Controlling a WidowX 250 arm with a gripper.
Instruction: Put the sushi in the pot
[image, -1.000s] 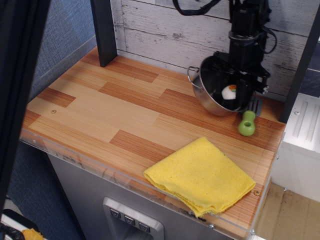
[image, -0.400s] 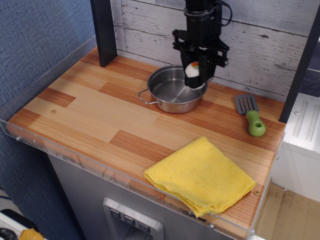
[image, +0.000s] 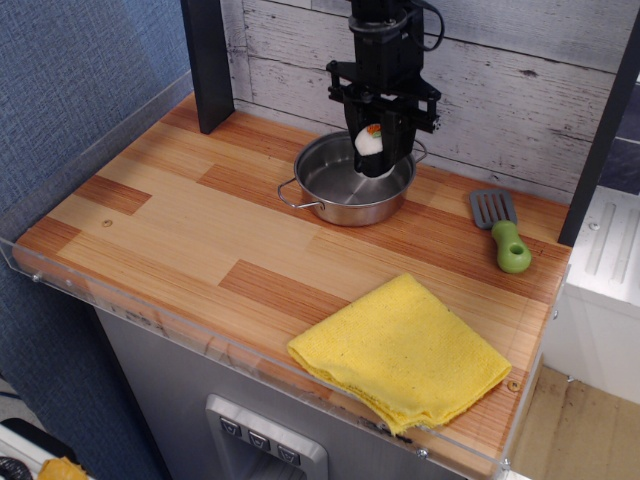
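one gripper (image: 374, 150) clamped on sushi (image: 370, 140) above pot (image: 345, 185), spatula (image: 503, 231) and yellow cloth (image: 400, 352) well aside

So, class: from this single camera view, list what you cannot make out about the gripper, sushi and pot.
- Whether the fingers still clamp the sushi: dark fingers merge with its black wrap.
- The pot floor's far part: the gripper covers it.
- How high the sushi sits above the pot: one angled view.
- The arm's top: cut off by the frame edge.
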